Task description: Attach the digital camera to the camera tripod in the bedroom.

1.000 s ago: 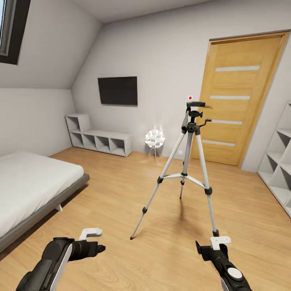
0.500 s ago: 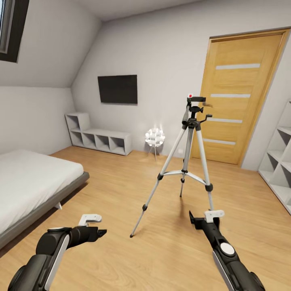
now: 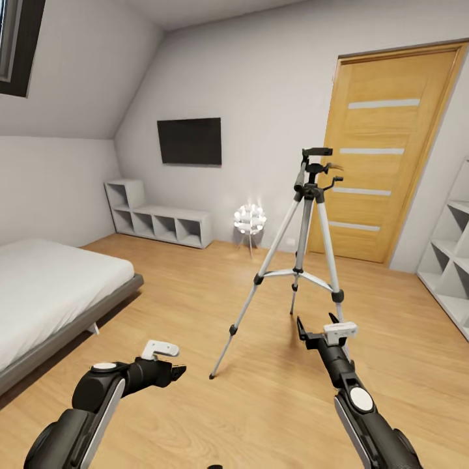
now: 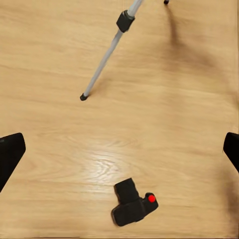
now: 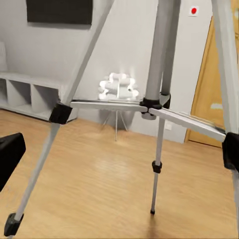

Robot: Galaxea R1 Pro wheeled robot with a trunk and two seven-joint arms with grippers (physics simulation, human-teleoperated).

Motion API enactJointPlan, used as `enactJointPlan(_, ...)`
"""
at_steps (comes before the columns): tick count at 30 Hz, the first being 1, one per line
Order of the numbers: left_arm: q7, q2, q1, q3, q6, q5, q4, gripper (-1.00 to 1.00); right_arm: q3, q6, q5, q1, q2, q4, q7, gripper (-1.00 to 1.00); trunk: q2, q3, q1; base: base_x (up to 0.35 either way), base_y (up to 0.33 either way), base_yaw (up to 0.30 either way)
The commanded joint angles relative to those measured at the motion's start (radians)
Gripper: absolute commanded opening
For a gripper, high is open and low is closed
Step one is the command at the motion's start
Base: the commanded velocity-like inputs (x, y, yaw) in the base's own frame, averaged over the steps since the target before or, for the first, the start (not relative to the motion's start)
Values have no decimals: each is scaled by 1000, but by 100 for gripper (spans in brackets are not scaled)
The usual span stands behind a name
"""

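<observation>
Looking down the left gripper (image 4: 119, 149), you are seeing the digital camera (image 4: 133, 203) lying on the plank floor (image 4: 164, 124), below and between the spread jaws, lens barrel pointing toward the camera tripod (image 3: 306, 260). Your left arm is nearer. The right gripper (image 3: 319, 333), jaws spread and empty, is facing the tripod's 3 legs.

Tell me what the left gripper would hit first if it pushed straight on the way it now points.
Most likely the light wood plank floor. The left gripper looks down on bare planks; the small black digital camera with the red button lies off-centre, and the silver-legged camera tripod's foot is farther out. Depth is uncertain.
</observation>
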Motion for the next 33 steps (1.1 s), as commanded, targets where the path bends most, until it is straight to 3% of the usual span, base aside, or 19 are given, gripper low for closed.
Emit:
enactJointPlan(1,-2,6,-1,-11,4,-1,4,100,3,-18,0,-14,-1,-2,-1,100,-8,-4,4,0,0,0)
enactJointPlan(13,1,15,-1,-26,4,-2,6,100,6,-173,0,-48,-1,-155,2,100,-92,-42,50,0,0,0)
enactJointPlan(19,1,21,-1,-25,4,-2,6,100,6,-190,-2,-49,-1,-171,1,100,-134,-61,73,0,0,0)
enactJointPlan(23,-2,65,0,-32,2,-2,9,100,7,-192,-3,-49,0,-173,1,100,-162,-73,88,0,0,0)
enactJointPlan(24,-6,91,0,-37,1,-2,12,100,7,-192,-4,-49,0,-170,1,100,-169,-76,92,0,0,0)
enactJointPlan(29,-44,135,1,-41,-1,-2,9,100,7,-193,-5,-49,0,-159,0,100,-204,-92,111,0,0,0)
enactJointPlan(30,-108,157,0,-41,-4,-2,6,100,7,-194,-5,-49,-1,-155,1,100,-211,-95,115,0,0,0)
enactJointPlan(33,-198,176,0,-37,-27,-2,4,100,9,-195,-4,-49,0,-152,2,100,-232,-105,126,0,0,0)
